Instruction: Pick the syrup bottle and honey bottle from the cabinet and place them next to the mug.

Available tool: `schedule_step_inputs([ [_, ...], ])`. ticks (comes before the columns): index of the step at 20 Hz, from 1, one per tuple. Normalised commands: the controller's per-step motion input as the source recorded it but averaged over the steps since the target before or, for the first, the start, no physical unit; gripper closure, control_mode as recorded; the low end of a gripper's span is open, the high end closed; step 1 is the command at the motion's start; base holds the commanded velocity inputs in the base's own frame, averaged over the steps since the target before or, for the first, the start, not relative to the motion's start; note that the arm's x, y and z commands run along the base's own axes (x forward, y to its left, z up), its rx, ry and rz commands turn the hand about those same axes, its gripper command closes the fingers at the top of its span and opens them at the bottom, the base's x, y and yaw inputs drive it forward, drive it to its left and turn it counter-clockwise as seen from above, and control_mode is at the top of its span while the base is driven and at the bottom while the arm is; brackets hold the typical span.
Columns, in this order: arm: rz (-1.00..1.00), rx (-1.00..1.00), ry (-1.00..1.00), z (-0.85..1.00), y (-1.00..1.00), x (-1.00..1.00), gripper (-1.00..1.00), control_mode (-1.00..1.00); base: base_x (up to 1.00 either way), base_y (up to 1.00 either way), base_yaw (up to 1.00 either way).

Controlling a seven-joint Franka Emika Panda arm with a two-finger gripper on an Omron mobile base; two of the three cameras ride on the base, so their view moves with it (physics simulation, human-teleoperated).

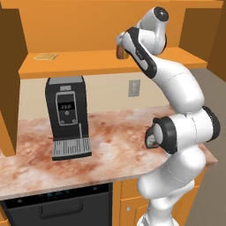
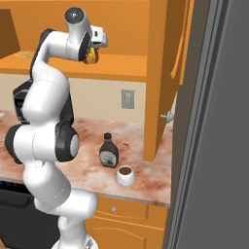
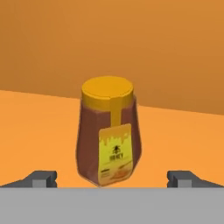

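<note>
**Hand lined up on honey bottle, cabinet shelf**

Hand fingers spread wide, nothing held; tips flank honey bottle w/ clear gaps both sides. Bottle straight ahead of hand, upright on cabinet shelf, label facing hand.

Handling (judgement): rigid, smooth sides, prob. slippery; light-to-moderate weight. Best grip mid-body below cap, across widest part.

Looks: squat, amber-brown body, yellow cap, yellow label.

Farther out, well below hand: syrup bottle already on tabletop, just beside mug. Honey remains to move.
</note>
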Motion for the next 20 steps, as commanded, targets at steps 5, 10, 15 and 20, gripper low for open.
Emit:
schedule_step_inputs([
  [5,0.06,0.0,0.04,-0.02,0.0,0.15,-1.0,-1.0,0.0,0.0,0.0],
  [10,0.06,0.0,0.01,-0.07,0.0,0.14,-1.0,-1.0,0.0,0.0,0.0],
  [15,0.05,0.0,0.0,-0.12,0.0,0.13,-1.0,-1.0,0.0,0.0,0.0],
  [20,0.03,0.0,0.0,-0.04,0.09,0.01,-1.0,-1.0,0.0,0.0,0.0],
])
